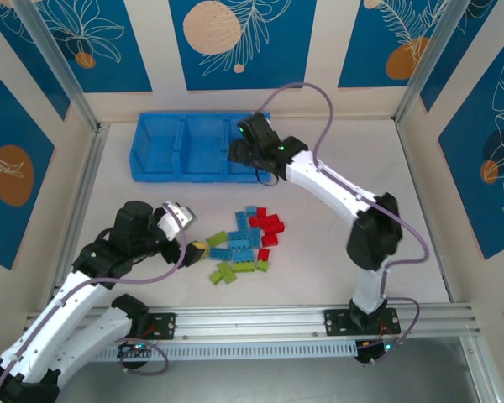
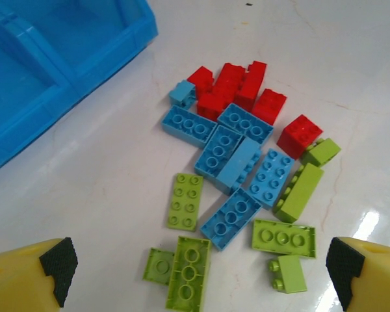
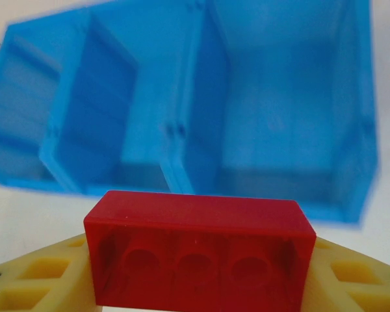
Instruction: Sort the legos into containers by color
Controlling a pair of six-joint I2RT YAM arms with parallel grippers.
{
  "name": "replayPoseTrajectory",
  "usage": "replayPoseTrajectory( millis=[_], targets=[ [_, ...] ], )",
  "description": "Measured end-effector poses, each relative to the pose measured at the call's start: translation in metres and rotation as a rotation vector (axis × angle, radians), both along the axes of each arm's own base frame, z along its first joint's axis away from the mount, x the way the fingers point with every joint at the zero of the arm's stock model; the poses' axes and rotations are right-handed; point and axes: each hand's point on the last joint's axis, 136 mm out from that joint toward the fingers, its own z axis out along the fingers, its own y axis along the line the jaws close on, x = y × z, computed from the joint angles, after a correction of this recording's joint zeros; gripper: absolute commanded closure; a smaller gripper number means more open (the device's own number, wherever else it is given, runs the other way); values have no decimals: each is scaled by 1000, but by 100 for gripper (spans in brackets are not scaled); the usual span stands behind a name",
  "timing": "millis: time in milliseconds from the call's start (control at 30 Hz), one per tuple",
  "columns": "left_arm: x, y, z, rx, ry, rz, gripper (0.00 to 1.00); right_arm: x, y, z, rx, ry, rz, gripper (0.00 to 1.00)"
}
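Since reds need their own compartment, my right hand (image 1: 249, 154) pinches a red brick (image 3: 199, 257) over the blue bin (image 1: 161, 175)'s right end, while my left hand (image 2: 198, 276) hangs spread above the legos (image 2: 237, 159) on the surface (image 2: 104, 195).

**Bricks and Compartments, Counted**

Ahead of the left jaws lie seven light blue bricks (image 2: 231, 218), seven lime green bricks (image 2: 185, 200) and about six red bricks (image 2: 299, 133), which are tightly clustered. One more red brick (image 3: 198, 253) sits between the right jaws. Beyond them is one bin (image 3: 357, 162) with three compartments (image 3: 279, 110).
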Motion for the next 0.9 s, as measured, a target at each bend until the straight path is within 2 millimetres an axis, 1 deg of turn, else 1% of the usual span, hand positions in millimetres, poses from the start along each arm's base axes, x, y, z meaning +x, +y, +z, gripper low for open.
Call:
replayPoseTrajectory(
  millis=[33, 67, 100, 167, 233, 267, 333, 400, 433, 500, 600, 667, 733, 800, 833, 867, 900],
  targets=[
    [1, 2, -1, 8, -4, 12, 0, 17, 6, -3, -5, -13, -7, 50],
    [2, 4, -2, 14, -6, 20, 0, 30, 9, -9, -12, -15, -14, 50],
    [3, 6, -3, 21, -10, 31, 0, 44, 12, -19, -23, -13, -18, 50],
    [5, 9, -3, 30, -21, 48, 0, 67, 13, -43, -56, 4, -24, 49],
    [6, 12, -3, 38, -33, 64, 0, 84, 11, -69, -94, 35, -28, 46],
    [7, 14, -3, 41, -38, 72, 0, 89, 10, -77, -107, 47, -30, 43],
    [9, 17, -4, 47, -47, 95, 0, 98, 5, -93, -129, 74, -36, 33],
    [12, 20, -5, 51, -51, 122, 0, 98, 0, -99, -139, 99, -30, 22],
    [14, 22, -6, 54, -51, 139, 0, 97, -1, -99, -139, 108, -26, 19],
    [17, 27, -7, 58, -47, 181, 0, 97, 0, -91, -124, 108, -16, 17],
    [24, 33, -11, 59, -24, 253, 0, 98, 4, -74, -100, 89, -7, 17],
    [27, 35, -15, 62, 8, 292, 0, 94, 4, -64, -91, 89, 0, 17],
    [31, 36, -19, 59, 68, 343, 0, 85, 3, -51, -84, 96, 12, 16],
    [36, 37, -18, 40, 143, 423, 2, 71, 1, -30, -71, 99, 31, 15],
    [39, 39, -19, 19, 190, 484, 4, 60, 0, -16, -62, 94, 43, 15],
    [40, 40, -20, -6, 233, 544, 5, 48, -1, -4, -56, 93, 59, 14],
    [40, 42, -24, -33, 281, 610, 5, 32, -1, 9, -49, 90, 79, 13]
  ],
)
